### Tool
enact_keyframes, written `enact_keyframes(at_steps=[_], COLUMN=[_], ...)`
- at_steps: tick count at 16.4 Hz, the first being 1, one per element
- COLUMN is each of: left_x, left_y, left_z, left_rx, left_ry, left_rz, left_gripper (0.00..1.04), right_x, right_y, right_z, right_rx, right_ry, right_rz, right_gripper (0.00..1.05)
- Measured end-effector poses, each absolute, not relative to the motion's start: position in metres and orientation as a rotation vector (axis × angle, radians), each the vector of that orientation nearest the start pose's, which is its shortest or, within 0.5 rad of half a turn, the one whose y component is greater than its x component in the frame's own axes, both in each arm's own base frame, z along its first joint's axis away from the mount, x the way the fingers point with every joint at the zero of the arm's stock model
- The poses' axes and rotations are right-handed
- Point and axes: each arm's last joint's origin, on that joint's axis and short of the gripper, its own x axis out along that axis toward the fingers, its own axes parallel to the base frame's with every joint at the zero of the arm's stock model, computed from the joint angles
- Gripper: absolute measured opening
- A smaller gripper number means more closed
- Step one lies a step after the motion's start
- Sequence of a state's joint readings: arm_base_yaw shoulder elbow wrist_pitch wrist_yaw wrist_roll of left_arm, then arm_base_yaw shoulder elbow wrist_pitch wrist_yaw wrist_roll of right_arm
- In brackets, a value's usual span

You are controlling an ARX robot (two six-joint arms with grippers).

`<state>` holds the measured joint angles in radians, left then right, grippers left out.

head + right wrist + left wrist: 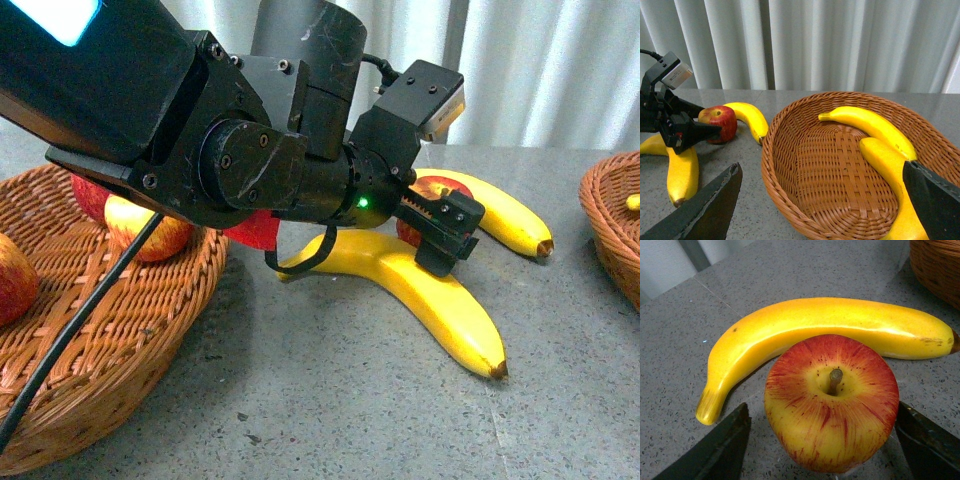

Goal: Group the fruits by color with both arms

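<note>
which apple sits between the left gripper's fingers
The apple on the table beside the banana; the left gripper brackets it. The other apples lie in the wicker basket.

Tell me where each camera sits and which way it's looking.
Front: on the robot's body, facing forward; left arm and left pincer at an apple.
Left wrist: on that arm, looking down at the apple and a banana; pincer fingers show.
Right wrist: on the right arm, facing a basket; right pincer frames it.
Shared: all see that apple.
</note>
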<state>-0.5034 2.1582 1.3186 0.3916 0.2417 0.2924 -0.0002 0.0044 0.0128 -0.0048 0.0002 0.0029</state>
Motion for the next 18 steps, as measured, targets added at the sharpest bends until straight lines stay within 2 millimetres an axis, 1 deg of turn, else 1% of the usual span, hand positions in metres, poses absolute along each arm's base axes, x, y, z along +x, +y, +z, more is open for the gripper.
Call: enact_keyframes(at_steps=[1, 2, 3, 4, 5, 6, 8, 14, 15, 18], left_x=[0.4, 0.399, 0.39, 0.379, 0.373, 0.367, 0.347, 0.315, 0.304, 0.258], left_y=[-0.229, -0.232, -0.228, -0.218, -0.212, -0.206, -0.186, -0.159, -0.151, -0.13], left_z=[0.139, 0.14, 0.156, 0.19, 0.203, 0.212, 0.227, 0.23, 0.229, 0.227], left_rx=[0.333, 0.335, 0.339, 0.32, 0.304, 0.287, 0.243, 0.198, 0.183, 0.174], left_ry=[0.343, 0.338, 0.305, 0.224, 0.194, 0.18, 0.164, 0.196, 0.206, 0.206], left_rz=[-0.799, -0.8, -0.764, -0.664, -0.608, -0.564, -0.433, -0.274, -0.228, -0.119], left_gripper=[0.77, 0.61, 0.57, 0.57, 0.57, 0.57, 0.57, 0.57, 0.57, 0.56], right_x=[0.097, 0.097, 0.097, 0.097, 0.097, 0.097, 0.097, 0.097, 0.097, 0.097], right_y=[0.0, 0.0, 0.0, 0.0, 0.0, 0.0, 0.0, 0.0, 0.0, 0.0], right_z=[0.167, 0.167, 0.167, 0.167, 0.167, 0.167, 0.167, 0.167, 0.167, 0.167], right_rx=[0.002, 0.003, 0.003, 0.002, 0.003, 0.003, 0.003, 0.003, 0.003, 0.003], right_ry=[-0.004, -0.003, -0.003, -0.003, -0.003, -0.003, -0.004, -0.003, -0.003, -0.004], right_rz=[0.0, 0.0, 0.0, 0.0, 0.0, 0.0, 0.0, 0.0, 0.0, 0.0], right_gripper=[0.98, 0.98, 0.98, 0.98, 0.98, 0.98, 0.98, 0.98, 0.98, 0.98])
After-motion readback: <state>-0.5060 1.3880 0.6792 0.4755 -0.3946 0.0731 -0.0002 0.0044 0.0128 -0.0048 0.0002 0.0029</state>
